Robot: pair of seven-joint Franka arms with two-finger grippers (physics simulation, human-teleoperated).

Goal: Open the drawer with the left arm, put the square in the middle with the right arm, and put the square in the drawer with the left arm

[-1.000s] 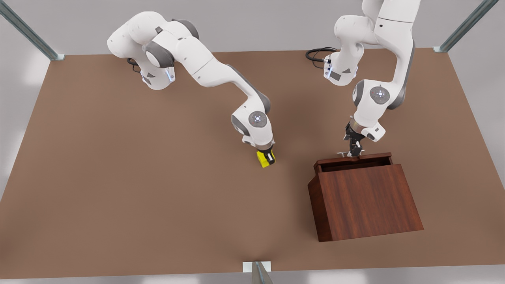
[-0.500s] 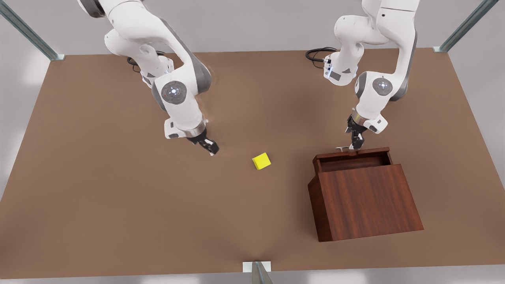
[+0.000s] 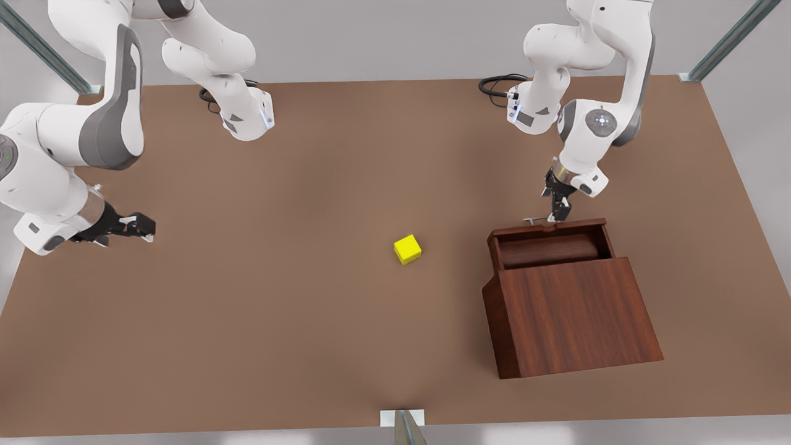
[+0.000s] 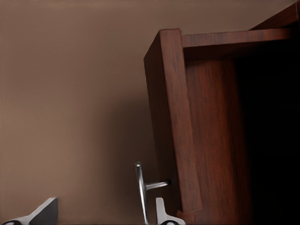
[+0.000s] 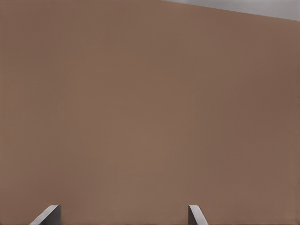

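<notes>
The yellow square [image 3: 408, 249] rests alone on the brown tabletop, near its middle [image 3: 346, 247], with nothing touching it. The drawer [image 3: 547, 230] stands pulled partly out of the wooden box [image 3: 571, 315], its inside dark. My left gripper [image 3: 559, 213] is at the drawer's silver bar handle [image 3: 534, 219]. In the left wrist view its fingertips [image 4: 161, 213] stand apart, and the handle [image 4: 140, 192] lies between them, close to one finger. My right gripper [image 3: 145, 227] hangs open and holding nothing far off at the front view's left, its tips [image 5: 49, 213] spread over bare table.
The wooden box takes up the table's right part in the front view. A black cable [image 3: 497, 83] lies by the left arm's base. Metal frame posts [image 3: 401, 426] stand at the table's edges. Bare table surrounds the square.
My right gripper let go of the square and swung far to the front view's left. The drawer slid further out of the box with my left gripper at its handle.
</notes>
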